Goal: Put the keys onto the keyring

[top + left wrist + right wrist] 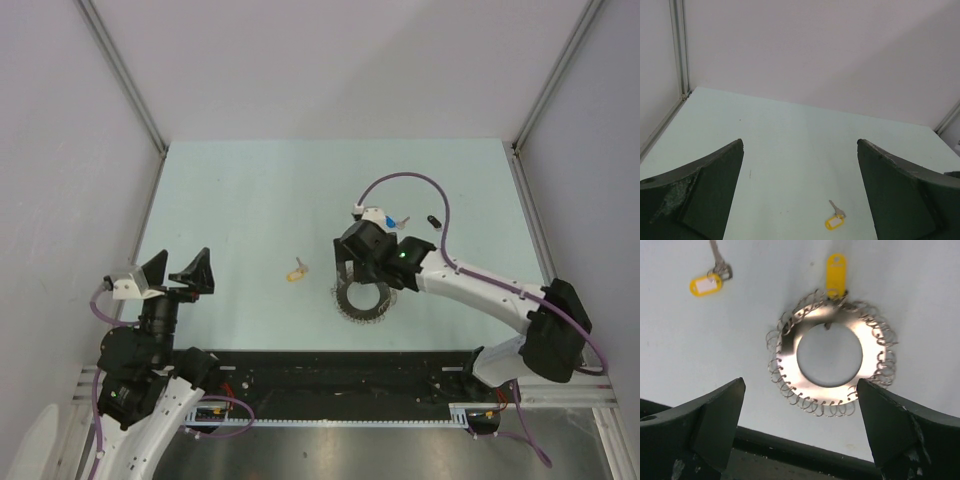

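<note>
At the near edge of the table (240, 190), a black rail (330, 370) just beyond the two arm bases. Near left, the left gripper (178, 268) up off the table, fingers spread wide, holding nothing. Right of centre, the right gripper (801, 382) poised over the keyring (872, 352), jaws likewise apart and empty, the wrist blocking only the upper part of the ring from the top camera. Flat on the table near the rail, the keyring, wire loops all round its rim. Touching its upper rim in the wrist view, a yellow tag (836, 271); whether hooked on, impossible to tell. Left of the ring and apart from it, a loose yellow key (297, 271). Farther back, just past the right wrist, a blue key (388, 219), partly hidden, and a black key (435, 221) beside a purple cable (405, 176). Beyond, pale walls (330, 70).
</note>
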